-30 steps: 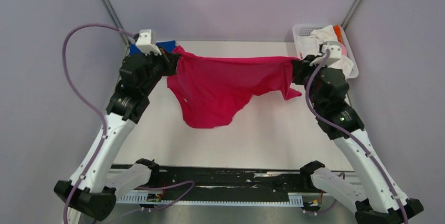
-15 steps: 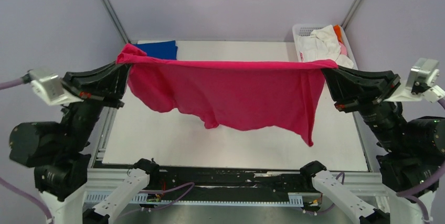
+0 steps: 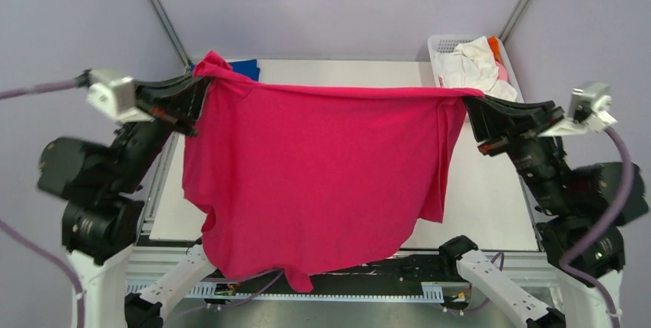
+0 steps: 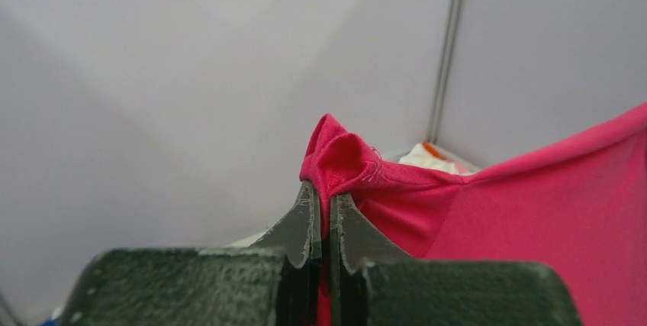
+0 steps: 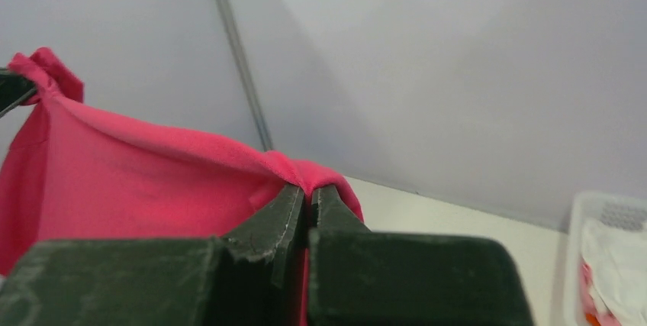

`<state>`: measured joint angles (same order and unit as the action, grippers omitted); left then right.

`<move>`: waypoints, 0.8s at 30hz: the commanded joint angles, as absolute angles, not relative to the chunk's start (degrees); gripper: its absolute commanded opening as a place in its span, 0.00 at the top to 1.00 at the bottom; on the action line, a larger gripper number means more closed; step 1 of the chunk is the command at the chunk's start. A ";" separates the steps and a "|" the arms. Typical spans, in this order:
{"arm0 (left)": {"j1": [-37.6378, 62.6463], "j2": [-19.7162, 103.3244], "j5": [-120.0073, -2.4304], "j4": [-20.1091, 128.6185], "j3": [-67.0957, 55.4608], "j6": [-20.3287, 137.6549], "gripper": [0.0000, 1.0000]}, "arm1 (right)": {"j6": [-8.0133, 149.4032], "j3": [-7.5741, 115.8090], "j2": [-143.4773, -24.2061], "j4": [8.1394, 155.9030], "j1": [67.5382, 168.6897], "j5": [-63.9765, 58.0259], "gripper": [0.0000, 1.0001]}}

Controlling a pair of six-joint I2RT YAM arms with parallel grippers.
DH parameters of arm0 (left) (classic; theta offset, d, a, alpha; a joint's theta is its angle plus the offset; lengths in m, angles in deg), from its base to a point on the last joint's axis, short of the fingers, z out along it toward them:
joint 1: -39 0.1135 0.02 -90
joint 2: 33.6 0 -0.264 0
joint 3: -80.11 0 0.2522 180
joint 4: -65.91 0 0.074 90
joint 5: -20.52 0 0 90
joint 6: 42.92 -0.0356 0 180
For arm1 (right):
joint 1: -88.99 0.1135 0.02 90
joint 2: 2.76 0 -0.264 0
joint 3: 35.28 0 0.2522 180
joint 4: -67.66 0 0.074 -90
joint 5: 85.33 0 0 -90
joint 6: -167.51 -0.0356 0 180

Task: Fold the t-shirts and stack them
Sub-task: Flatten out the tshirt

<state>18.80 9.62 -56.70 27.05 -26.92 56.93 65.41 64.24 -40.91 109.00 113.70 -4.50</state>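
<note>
Magenta-red t-shirt (image 3: 315, 167) hangs spread between left gripper (image 3: 203, 84) and right gripper (image 3: 465, 101), each pinched shut on its top edge

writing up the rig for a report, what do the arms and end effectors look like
The left arm and right arm match: bulky black joints, white lower links, a lilac cable trailing each, a pale boxy wrist camera. The left end effector and right end effector each have two dark grey tapered fingers on a blocky black body.
</note>
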 commanded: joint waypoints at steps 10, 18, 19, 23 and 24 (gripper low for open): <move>21.70 61.94 -81.56 39.64 -13.97 48.32 0.70 | 62.10 39.17 -76.41 92.67 100.11 16.85 0.96; 23.10 82.59 -79.59 30.15 -35.99 56.16 0.00 | 61.71 53.14 -98.88 93.13 96.13 12.89 0.14; 23.14 81.93 -78.71 31.22 -35.17 56.49 0.00 | 61.18 53.20 -98.69 93.00 96.14 12.77 0.08; 23.10 78.15 -75.18 34.43 -32.22 57.87 0.00 | 59.01 51.57 -96.53 93.01 96.11 11.46 0.00; 23.10 77.15 -74.22 34.49 -31.44 58.44 0.00 | 58.48 50.83 -95.61 93.22 96.17 10.51 0.00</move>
<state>23.50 85.18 -78.21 29.98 -29.94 55.40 61.24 49.84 -100.25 95.62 95.95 13.22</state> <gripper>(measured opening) 0.998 0.996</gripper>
